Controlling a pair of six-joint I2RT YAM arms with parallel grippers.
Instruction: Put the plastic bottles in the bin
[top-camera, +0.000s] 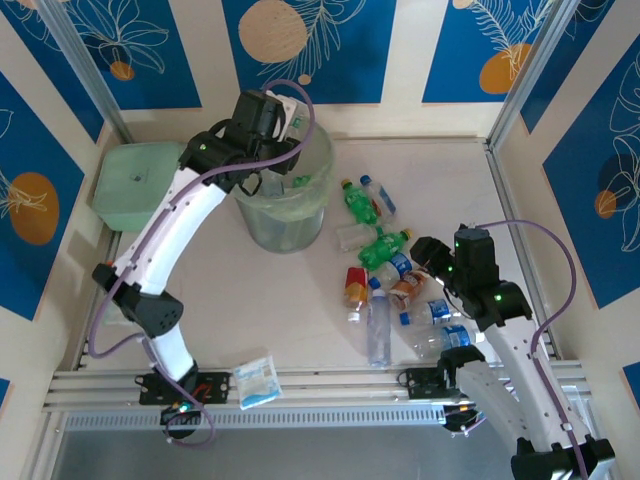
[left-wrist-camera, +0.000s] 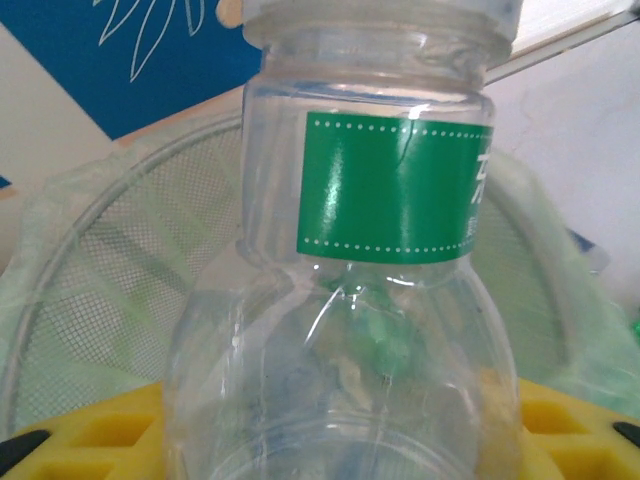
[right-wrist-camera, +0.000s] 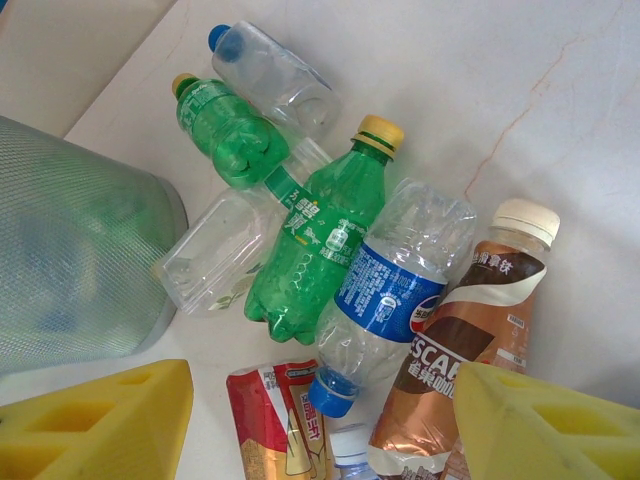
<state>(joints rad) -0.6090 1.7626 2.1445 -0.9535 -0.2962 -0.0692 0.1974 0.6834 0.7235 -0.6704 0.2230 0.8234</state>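
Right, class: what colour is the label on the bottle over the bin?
Green, white dotted border, on the clear bottle; best in left wrist view.

Clear bottle (left-wrist-camera: 340, 350), green label (left-wrist-camera: 390, 185); pale-green bin (top-camera: 275, 228).

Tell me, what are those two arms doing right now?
Left gripper shut on clear green-labelled bottle, over the bin. Right gripper open, above the bottle pile. Nothing blocking the drop.

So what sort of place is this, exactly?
Probably a robot training booth: two arms bolted to a table, printed blue wall panels, and bottles scattered beside a bin.
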